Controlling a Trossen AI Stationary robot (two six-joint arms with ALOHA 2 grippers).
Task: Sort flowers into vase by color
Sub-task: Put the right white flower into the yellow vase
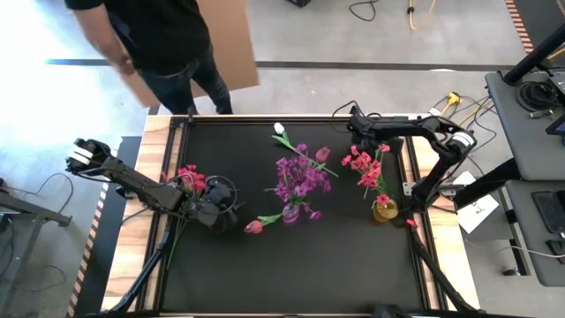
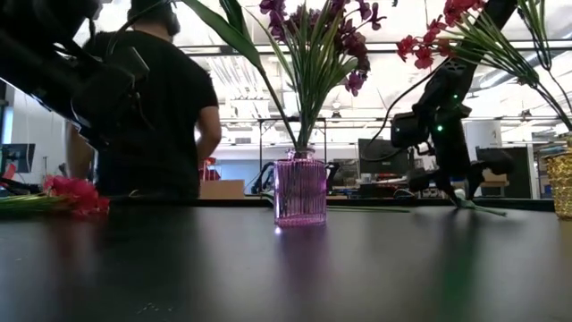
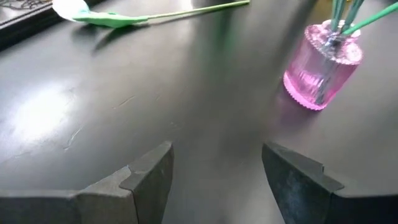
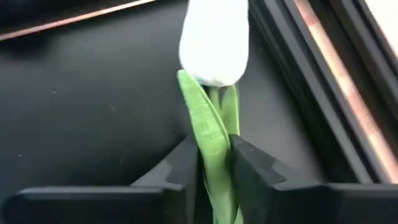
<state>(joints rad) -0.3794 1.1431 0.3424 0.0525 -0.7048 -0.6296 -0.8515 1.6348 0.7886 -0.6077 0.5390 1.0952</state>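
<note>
A pink ribbed glass vase [image 2: 299,189] is seen at the middle of the black tabletop [image 1: 291,265], filled with purple-magenta flowers [image 1: 298,179] on green stems. A gold-toned vase [image 1: 385,210] at the right side is filled with red flowers [image 1: 364,165]. A bunch of pink flowers [image 1: 190,179] is laid flat at the left edge, and two pink tulips lean out of the pink vase. A white tulip [image 4: 214,40] with green leaves is clamped at its stem by the right claw [image 4: 214,171], by the tabletop's far edge. The left claw [image 3: 214,180] is held low over bare tabletop with its fingers apart. A person in a black shirt [image 1: 159,35] is seen beyond the far edge.
</note>
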